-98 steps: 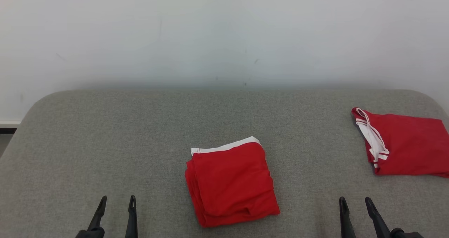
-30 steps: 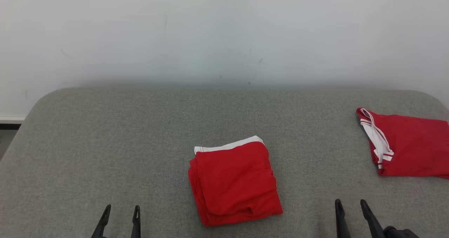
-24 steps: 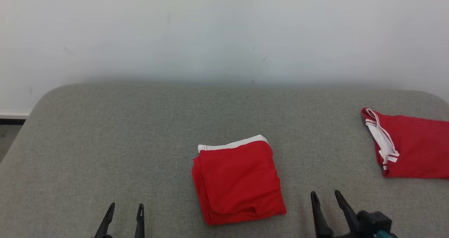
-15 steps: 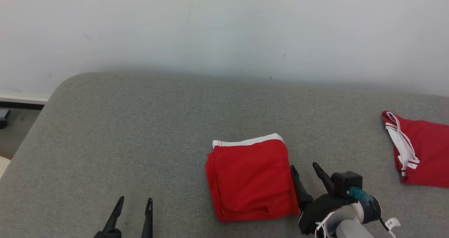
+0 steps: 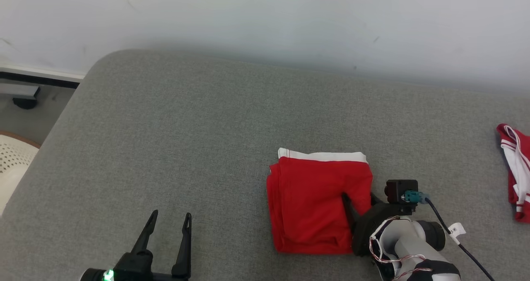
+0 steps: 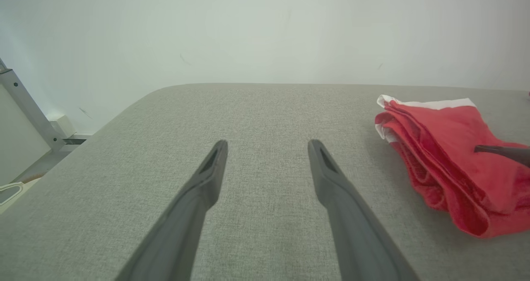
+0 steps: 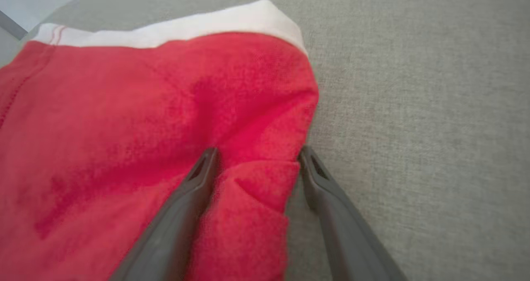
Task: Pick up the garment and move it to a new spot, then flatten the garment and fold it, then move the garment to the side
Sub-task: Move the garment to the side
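A pale wall (image 5: 265,8) rises behind a broad grey fabric-covered surface (image 5: 186,128) with rounded corners. On it, right of centre and towards the robot, lies the red garment (image 5: 314,202), folded into a thick, roughly square stack with a white band (image 5: 323,156) along its far edge; its layered folds show on its left side. A second red garment with white trim (image 5: 515,177) lies well apart at the surface's right edge, cut off by the frame.

The right arm's pale forearm (image 5: 410,248) reaches in from the lower right. The right gripper (image 5: 357,196) is at the folded garment's right edge, jaws spread. In the right wrist view the right gripper (image 7: 257,150) straddles that edge: one finger presses into the red cloth and the other rests on the grey surface just beside it, with a raised ridge of fabric between them, not pinched.

The left gripper (image 5: 172,213) hovers over bare surface at lower left, well apart from the garment, jaws spread and empty. A small green light (image 5: 108,275) glows at its base.

A teal connector (image 5: 412,196) with a black cable sits on the right wrist's camera.
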Tool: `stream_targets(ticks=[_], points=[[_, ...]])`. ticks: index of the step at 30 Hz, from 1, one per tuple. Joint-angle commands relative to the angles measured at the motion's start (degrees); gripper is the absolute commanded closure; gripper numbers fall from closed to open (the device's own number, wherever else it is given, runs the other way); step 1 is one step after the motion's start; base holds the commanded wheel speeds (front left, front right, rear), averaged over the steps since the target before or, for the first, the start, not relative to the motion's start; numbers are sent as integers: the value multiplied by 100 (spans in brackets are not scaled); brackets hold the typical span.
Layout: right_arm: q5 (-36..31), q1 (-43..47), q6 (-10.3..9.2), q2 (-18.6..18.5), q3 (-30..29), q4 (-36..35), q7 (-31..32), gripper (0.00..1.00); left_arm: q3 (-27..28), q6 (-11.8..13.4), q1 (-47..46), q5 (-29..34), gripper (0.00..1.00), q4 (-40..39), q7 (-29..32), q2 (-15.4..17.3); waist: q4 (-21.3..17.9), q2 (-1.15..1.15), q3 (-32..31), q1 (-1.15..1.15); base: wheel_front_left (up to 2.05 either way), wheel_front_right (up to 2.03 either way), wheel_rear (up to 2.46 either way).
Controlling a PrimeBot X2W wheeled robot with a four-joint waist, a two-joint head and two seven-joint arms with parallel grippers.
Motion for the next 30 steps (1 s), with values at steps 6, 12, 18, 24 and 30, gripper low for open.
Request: stream_targets(ticks=[6, 12, 18, 24, 30], points=[[821, 197, -1, 35, 575, 70, 357, 70, -9, 18, -99, -108, 0, 41, -11, -27, 31, -1, 18, -1, 0, 0, 0], [1195, 177, -2, 20, 968, -17, 234, 100, -7, 10, -92, -114, 0, 67, -11, -26, -16, -1, -43, -1, 0, 0, 0], [551, -270, -2, -68, 1689, 134, -472, 100, 203, 40, 178, -181, 0, -6, -11, -26, -434, -1, -206, -1, 0, 0, 0], [360, -648, -4, -516, 2206, 94, -582, 100, 362, 19, 268, -236, 0, -91, -11, -23, -1011, -1, -237, -1, 0, 0, 0], [421, -1112, -4, -1123, 2689, -111, -477, 100, 352, -17, 153, -186, 0, -154, -11, -25, -1456, -1, -25, -1, 0, 0, 0]])
